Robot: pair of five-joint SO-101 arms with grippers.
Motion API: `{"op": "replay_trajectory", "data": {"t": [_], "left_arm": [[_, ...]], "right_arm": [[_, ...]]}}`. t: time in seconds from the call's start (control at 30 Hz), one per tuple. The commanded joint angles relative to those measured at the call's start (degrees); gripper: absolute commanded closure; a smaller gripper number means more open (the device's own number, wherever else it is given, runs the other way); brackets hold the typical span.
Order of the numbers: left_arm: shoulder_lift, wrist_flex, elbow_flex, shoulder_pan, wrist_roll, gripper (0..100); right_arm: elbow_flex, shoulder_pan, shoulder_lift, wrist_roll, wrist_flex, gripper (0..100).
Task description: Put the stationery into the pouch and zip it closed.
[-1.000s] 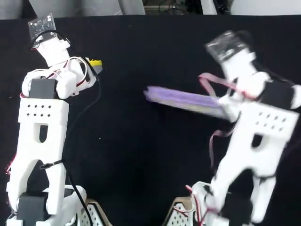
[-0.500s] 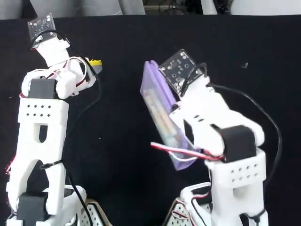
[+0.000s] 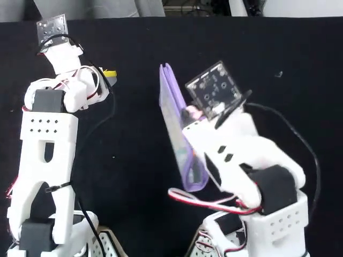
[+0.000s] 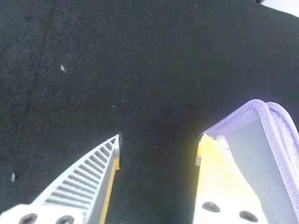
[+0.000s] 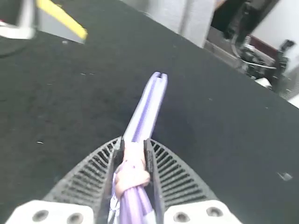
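Firmly, the right hand (image 5: pixel 133 147) is clamping the purple pouch (image 3: pixel 172 120); the left hand (image 4: pixel 159 144) is hanging with fingers apart.

High view: the lower end of the purple pouch (image 3: pixel 172 115) is showing just left of the right arm (image 3: pixel 252 166) at centre frame, and the circuit board (image 3: pixel 217 90) on that arm's wrist is covering the spot where the pouch is being held. Its contents are showing as a pale blur (too indistinct to name). Left wrist view: the pouch is running off the right edge, partly behind the left gripper's (image 4: pixel 159 140) yellow finger (image 4: pixel 210 163). Right wrist view: the pouch's near end is running off the bottom edge, and the room (image 5: pixel 252 28) at upper right is blurring into vague shapes.
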Motion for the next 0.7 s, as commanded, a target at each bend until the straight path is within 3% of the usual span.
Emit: {"op": "replay_trajectory", "data": {"t": [0.0,0.4,0.67], "left_arm": [[-0.7,-1.1,-0.4,-0.6,-1.1,73],[-0.7,-1.1,-0.4,-0.2,-1.1,73],[-0.7,-1.0,-0.4,-0.6,-1.6,73]], "right_arm": [[3.6,-3.9,-3.4,-0.6,-1.8,98.8],[23.0,-12.4,-11.4,6.9,-2.5,98.8],[33.9,-17.1,-11.6,6.7,-12.5,98.8]]}}
